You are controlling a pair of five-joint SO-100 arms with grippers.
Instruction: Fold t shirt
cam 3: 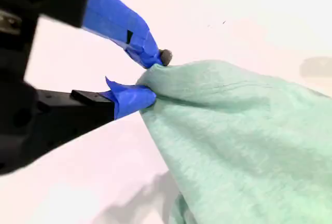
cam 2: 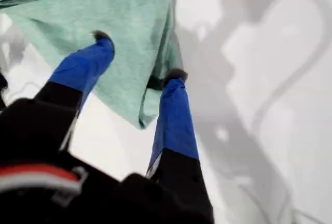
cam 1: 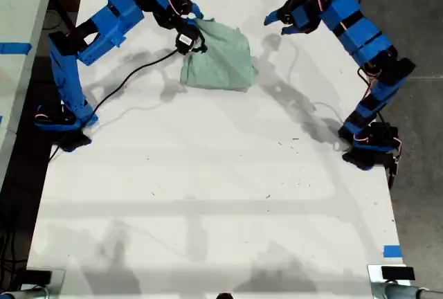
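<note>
The t shirt (cam 1: 221,60) is a pale mint-green bundle, partly folded over itself, on the white table (cam 1: 208,195) at the exterior view's upper middle. My second gripper (cam 1: 196,32), on the arm at the exterior view's left, is shut on the t shirt's (cam 3: 238,130) edge; the second wrist view shows my second gripper (cam 3: 155,76) with both blue fingertips pinching bunched cloth. My first gripper (cam 1: 275,23), on the arm at the exterior view's right, hangs open a short way from the garment. In the first wrist view my first gripper (cam 2: 140,55) is spread above the t shirt (cam 2: 129,32), holding nothing.
A black cable (cam 1: 131,74) runs across the table from the second arm. The arm bases (cam 1: 62,122) (cam 1: 370,147) stand at the table's two side edges in the exterior view. Blue tape (cam 1: 392,250) marks that view's lower right.
</note>
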